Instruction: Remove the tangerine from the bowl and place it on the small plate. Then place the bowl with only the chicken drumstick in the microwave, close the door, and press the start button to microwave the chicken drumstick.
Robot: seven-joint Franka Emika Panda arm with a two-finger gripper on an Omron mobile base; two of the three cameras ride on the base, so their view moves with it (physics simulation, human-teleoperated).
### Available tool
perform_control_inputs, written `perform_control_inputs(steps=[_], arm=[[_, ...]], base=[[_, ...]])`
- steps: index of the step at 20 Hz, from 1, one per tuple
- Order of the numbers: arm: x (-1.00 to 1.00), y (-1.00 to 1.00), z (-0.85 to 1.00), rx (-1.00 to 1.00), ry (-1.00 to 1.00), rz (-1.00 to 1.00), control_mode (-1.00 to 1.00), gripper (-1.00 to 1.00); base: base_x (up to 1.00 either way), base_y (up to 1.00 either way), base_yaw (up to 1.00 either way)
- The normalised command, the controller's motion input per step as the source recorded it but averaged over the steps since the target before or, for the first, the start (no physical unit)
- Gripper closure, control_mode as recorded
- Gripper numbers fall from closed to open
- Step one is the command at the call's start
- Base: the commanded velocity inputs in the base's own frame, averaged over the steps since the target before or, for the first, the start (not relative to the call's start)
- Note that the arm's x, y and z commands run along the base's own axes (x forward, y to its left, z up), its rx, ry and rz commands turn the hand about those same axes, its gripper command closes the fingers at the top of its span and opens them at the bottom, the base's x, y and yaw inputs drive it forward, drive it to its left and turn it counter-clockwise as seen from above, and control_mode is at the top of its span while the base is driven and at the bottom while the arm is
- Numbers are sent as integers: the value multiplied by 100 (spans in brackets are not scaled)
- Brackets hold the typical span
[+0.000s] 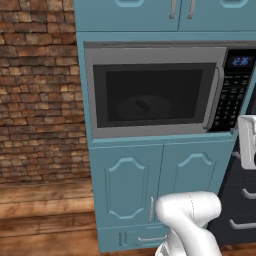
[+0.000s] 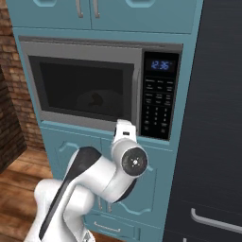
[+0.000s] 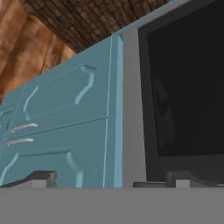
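A: Fingers first. What do we log?

B: In the hand view the two dark fingers sit at the bottom edge, well apart, nothing between them. The gripper points at the lower edge of the microwave, where the grey frame meets the teal cabinet doors beneath. That view is rolled, so the cabinet lies to the left and the door's dark glass to the right.

A: Contact with the front?

B: Cannot tell. The tips are close to the grey frame, but no touch is clear.

A: Arm position?

B: In the right base view the white wrist rises in front of the cabinet, just below the microwave's lower edge, under the gap between window and keypad strip. In the left base view only part of the hand shows at the right edge, beside the keypad.

A: Door?

B: The door is shut, flush with the frame; the curved bar handle runs down its right side.

A: Bowl and drumstick?

B: Inside, seen dimly through the glass. The bowl is a pale round shape mid-chamber; the chicken drumstick is a darker patch in it. Same in the right base view: bowl, drumstick.

A: Display?

B: The blue display is lit; the digits read 12:36 in the right base view.

A: Surroundings?

B: Brick wall to the left, wooden floor below.
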Motion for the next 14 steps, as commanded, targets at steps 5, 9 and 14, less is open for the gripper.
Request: perform_control_inputs(steps=[5, 9, 14], arm=[[19, -22, -22, 0, 2, 0, -100, -100], [52, -24, -1, 2, 2, -3, -100, -100], [53, -14, -6, 4, 0, -1, -100, -100]], base=[[0, 0, 0], [0, 0, 0], [0, 0, 0]])
